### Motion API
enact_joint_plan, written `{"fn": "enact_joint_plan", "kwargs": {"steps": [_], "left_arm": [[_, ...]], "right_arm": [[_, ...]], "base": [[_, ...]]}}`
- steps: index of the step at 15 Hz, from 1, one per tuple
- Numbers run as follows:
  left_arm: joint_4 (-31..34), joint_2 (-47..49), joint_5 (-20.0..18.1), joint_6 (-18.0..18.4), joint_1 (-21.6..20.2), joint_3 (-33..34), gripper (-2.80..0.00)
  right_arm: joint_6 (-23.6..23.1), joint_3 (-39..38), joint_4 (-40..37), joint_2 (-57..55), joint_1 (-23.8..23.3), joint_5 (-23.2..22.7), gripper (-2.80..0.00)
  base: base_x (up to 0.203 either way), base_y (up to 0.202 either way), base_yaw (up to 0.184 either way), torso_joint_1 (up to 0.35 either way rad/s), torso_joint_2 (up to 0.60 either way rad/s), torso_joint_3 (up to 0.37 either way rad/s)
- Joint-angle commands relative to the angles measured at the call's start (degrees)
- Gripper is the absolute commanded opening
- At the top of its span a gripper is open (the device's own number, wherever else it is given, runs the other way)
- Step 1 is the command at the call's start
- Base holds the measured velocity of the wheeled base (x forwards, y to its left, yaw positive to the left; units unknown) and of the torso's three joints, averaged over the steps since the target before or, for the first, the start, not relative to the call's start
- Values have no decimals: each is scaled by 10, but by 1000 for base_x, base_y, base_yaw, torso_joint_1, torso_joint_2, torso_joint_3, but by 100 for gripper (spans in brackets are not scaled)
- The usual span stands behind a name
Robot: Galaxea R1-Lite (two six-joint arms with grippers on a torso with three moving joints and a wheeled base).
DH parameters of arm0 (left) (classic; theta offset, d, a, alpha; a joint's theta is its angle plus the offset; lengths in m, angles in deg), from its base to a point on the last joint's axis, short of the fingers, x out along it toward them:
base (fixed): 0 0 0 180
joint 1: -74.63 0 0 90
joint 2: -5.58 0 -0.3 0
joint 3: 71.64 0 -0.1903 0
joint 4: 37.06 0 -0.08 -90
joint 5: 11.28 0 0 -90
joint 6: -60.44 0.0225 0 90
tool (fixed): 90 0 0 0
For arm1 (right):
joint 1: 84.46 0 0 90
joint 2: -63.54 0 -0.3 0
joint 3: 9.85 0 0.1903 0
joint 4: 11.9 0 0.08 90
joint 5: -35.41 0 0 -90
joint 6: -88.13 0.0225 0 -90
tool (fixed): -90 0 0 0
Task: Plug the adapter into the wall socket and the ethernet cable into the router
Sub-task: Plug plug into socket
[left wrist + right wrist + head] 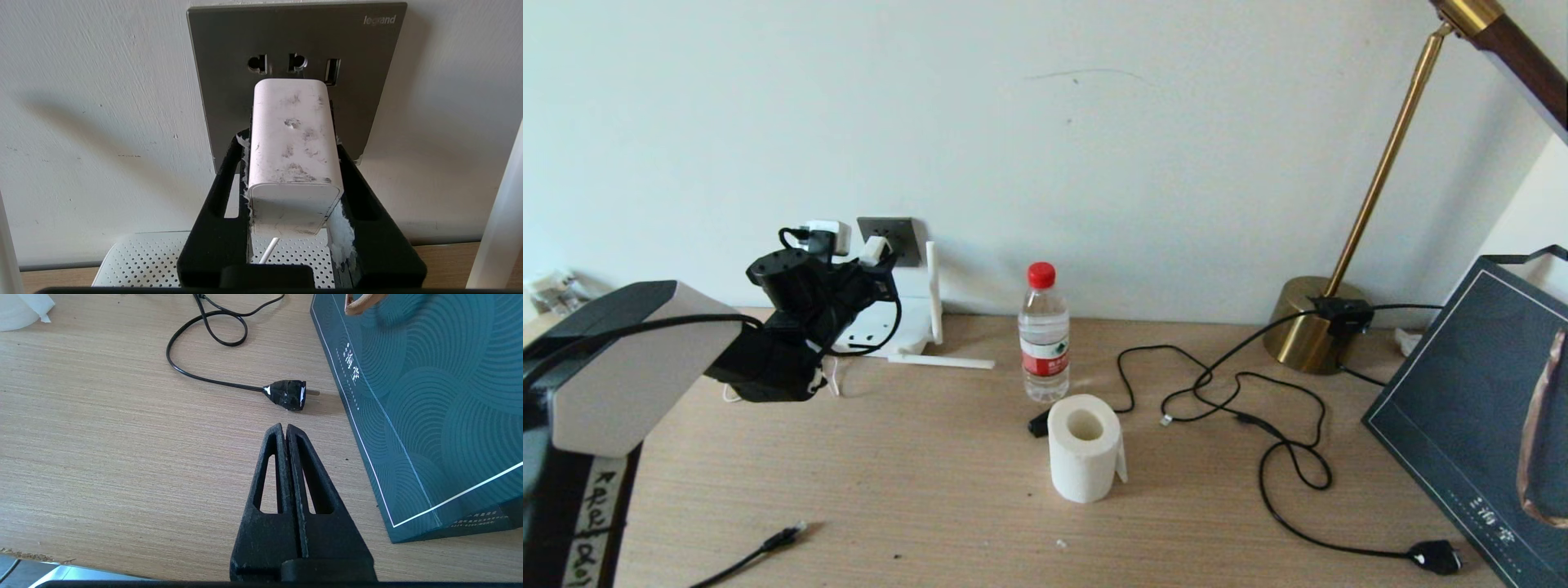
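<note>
Left pincer [292, 171] clamps the adapter [292, 139] at the wall socket [229, 81], frame centre of the left wrist view. Push straight, prongs level with the holes, no twisting.

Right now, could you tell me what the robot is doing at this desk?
The left gripper holds the white adapter between its jaws, right up at the dark-grey wall socket, above the router; whether the prongs are seated is hidden. The right gripper hangs idle over the desk, jaws closed on nothing, near the lamp cord's plug. The ethernet cable lies untouched at the desk's near edge.
</note>
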Motion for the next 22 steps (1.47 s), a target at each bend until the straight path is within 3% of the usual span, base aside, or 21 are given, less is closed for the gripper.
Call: {"fn": "enact_joint_plan", "kwargs": {"steps": [1, 22], "left_arm": [[-3, 0, 0, 0, 0, -3, -280], [-6, 0, 0, 0, -4, 0, -280]], "right_arm": [[-1, 0, -1, 0, 0, 0, -280], [-1, 0, -1, 0, 0, 0, -280]], "base": [[0, 0, 0, 0, 0, 0], [0, 0, 0, 0, 0, 0]]}}
